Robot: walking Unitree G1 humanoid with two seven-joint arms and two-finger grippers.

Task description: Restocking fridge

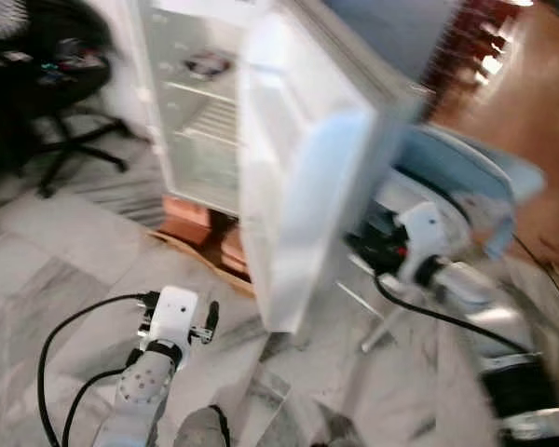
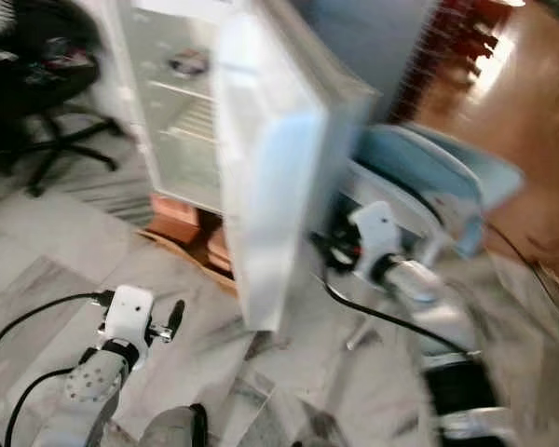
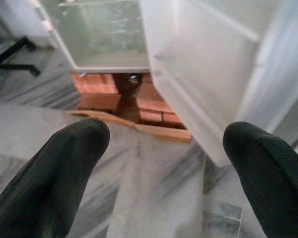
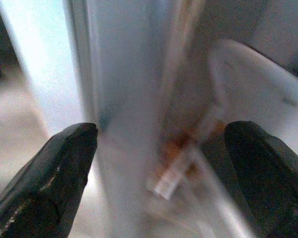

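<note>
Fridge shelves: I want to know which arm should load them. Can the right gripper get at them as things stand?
Probably not: the open fridge door stands between the right gripper and the fridge shelves. The left gripper faces the fridge's open front.

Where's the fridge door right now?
The fridge door stands swung open in the middle of the head views, right of the fridge shelves. The right gripper is beside its edge, fingers open.
</note>
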